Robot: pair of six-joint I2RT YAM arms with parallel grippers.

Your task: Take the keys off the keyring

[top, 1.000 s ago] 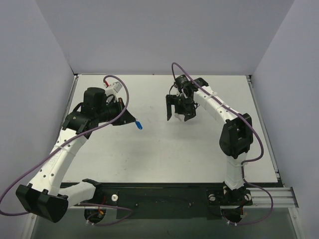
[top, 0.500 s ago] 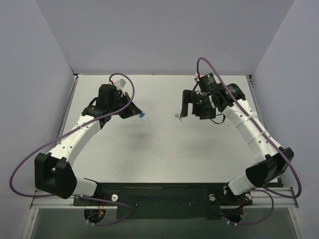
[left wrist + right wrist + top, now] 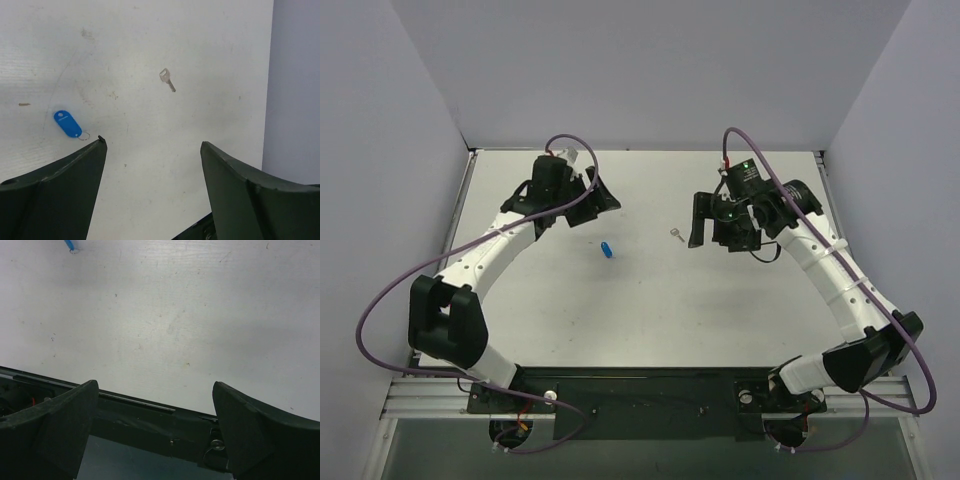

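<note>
Now that the left claw (image 3: 152, 144) has dropped it, the keyring (image 3: 68, 123), glossy blue oblong plastic on thin wire, lies just beyond one fingertip. The tiny flat silver key (image 3: 167, 79) lies apart, farther ahead on the scuffed white table (image 3: 210, 40). Both claws gape empty, and the camera on the right claw (image 3: 155, 385) catches only the keyring's blue end.

I see a white worktop (image 3: 650, 300), matte and scuffed, with small dark specks showing in both wrist views. Plain pale grey walls close it in: a back wall (image 3: 650, 70), a left wall (image 3: 380, 160) and a right wall (image 3: 910, 140). A black rail (image 3: 650, 395) runs along its near edge. The light is soft and even.
</note>
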